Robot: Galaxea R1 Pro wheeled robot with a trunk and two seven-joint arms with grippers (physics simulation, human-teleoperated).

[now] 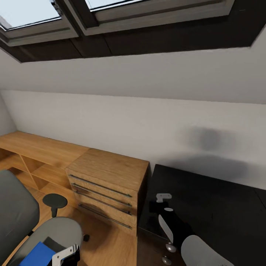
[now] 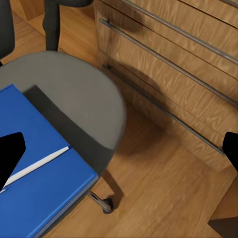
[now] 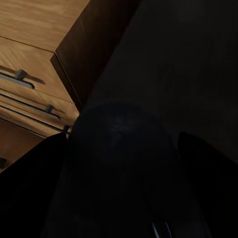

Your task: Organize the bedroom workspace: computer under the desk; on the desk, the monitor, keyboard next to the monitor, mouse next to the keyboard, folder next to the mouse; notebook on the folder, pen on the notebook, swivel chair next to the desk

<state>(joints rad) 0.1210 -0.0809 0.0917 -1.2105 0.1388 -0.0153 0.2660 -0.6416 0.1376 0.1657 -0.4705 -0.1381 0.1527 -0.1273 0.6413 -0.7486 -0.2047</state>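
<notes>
Mouse (image 3: 121, 173), a dark rounded body, sits between the two black fingers of the right gripper (image 3: 121, 163) in the right wrist view, and the gripper appears clenched on it above the black desk (image 1: 221, 207). In the head view the right arm reaches over the near corner of that desk, its gripper (image 1: 162, 201) close to the surface. Left gripper (image 1: 68, 255) hangs at the lower edge of the head view, above the grey seat of the swivel chair (image 1: 55, 229); the left wrist view shows its dark fingertips (image 2: 10, 151) spread wide apart, released and holding nothing. Directly below lies the blue folder (image 2: 44, 183) flat on the seat, with a slim white pen (image 2: 37, 167) resting on its cover; one fingertip overlaps the folder's edge in that view, though contact cannot be confirmed. Beside the chair stands a wooden drawer cabinet (image 1: 107, 184) with metal bar handles, touching the desk's side; beyond it a low wooden shelf (image 1: 33, 155) runs along the white sloped wall beneath black-framed skylights (image 1: 111, 22). Likely risks: the mouse set too near the desk corner could slide off, and lifting the folder at a tilt would probably roll the pen onto the plank floor (image 2: 163, 198). The castored chair may also shift if pressed.
</notes>
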